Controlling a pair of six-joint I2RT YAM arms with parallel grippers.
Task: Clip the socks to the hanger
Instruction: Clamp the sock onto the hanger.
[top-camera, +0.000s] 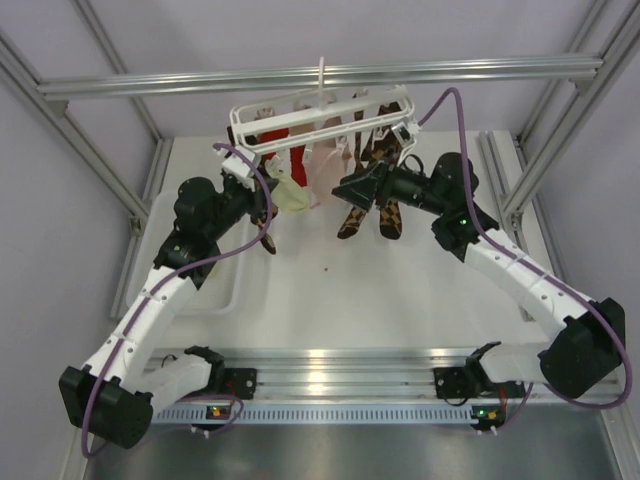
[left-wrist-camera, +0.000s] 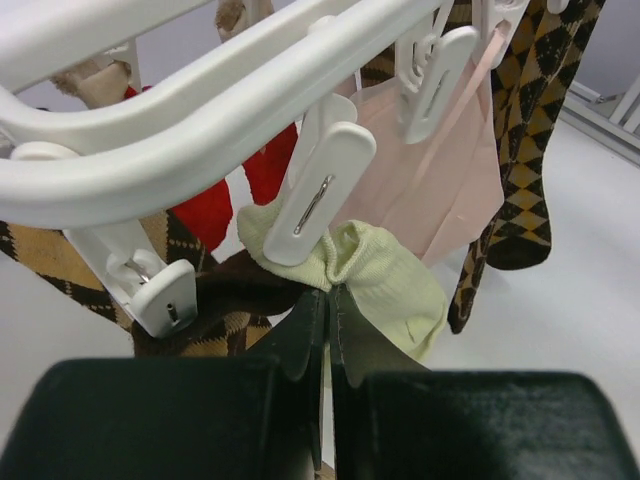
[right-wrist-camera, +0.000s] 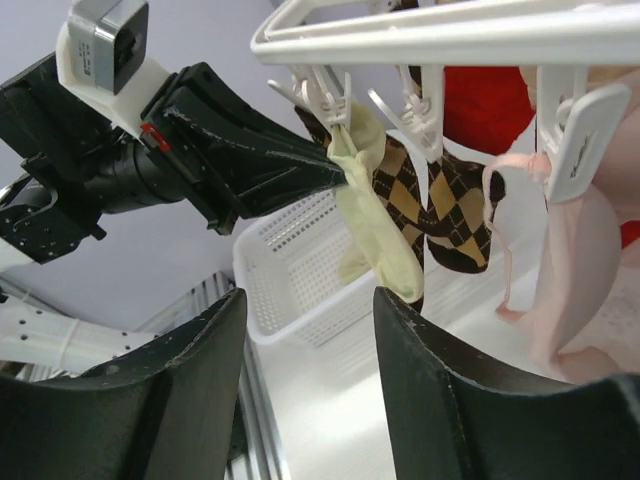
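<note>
1. White tabletop (top-camera: 330, 300) lies under a silver frame bar (top-camera: 320, 75), and the hanger (top-camera: 320, 112) hangs from that bar by its hook, with several garments clipped below it.
2. At the left, the left gripper (top-camera: 268, 200) reaches up to the hanger's near-left corner. Its wrist view shows the 2 fingers (left-wrist-camera: 305, 335) clenched together, pinching the bunched top of the pale yellow sock (left-wrist-camera: 395, 285).
3. 1 white clip (left-wrist-camera: 322, 190) dangles from the hanger rail and bites the same bunched fabric just above the fingertips. The rest of the sock droops down and to the right of the gripper.
4. Behind the sock hang a red sock (left-wrist-camera: 205, 210), a pink garment (left-wrist-camera: 440, 170) and brown checked socks (left-wrist-camera: 525, 130), all under the same rack.
5. At the right, the right gripper (right-wrist-camera: 305, 330) has its jaws half open and holds nothing. From its wrist view the pale yellow sock hangs beyond the gap, apart from both fingers, with the left gripper's tips meeting it just under the clip.
6. Beyond that sock, a white basket (right-wrist-camera: 290, 270) sits on the table.
</note>
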